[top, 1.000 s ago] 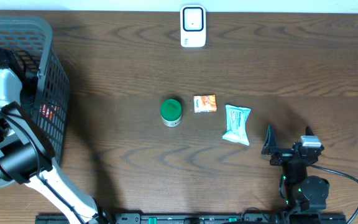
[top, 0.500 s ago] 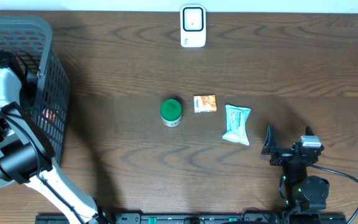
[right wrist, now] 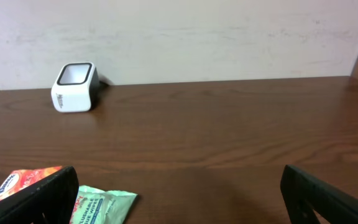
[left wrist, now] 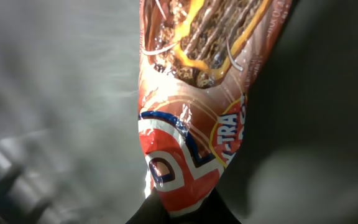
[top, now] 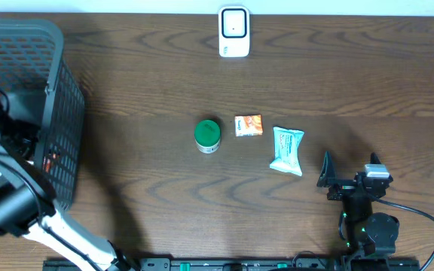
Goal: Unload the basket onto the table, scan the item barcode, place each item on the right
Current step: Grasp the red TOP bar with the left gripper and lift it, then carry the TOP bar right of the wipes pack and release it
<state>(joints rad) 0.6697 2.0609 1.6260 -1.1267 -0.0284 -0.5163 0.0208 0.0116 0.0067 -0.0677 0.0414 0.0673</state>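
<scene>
Basket (top: 21, 28): left tool (left wrist: 182, 210) tight on wrapper (left wrist: 194, 124)

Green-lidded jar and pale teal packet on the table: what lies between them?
A small orange packet lies between the green-lidded jar and the pale teal packet, slightly toward the far side, apart from both. The overhead view shows it.

We lose the wrapper (left wrist: 191, 124) past the left wrist view's top edge; behind it all is blur. The left end effector (left wrist: 182, 216) shows only dark tips (bottom edge), and overhead the basket (top: 55, 45) hides it.
</scene>
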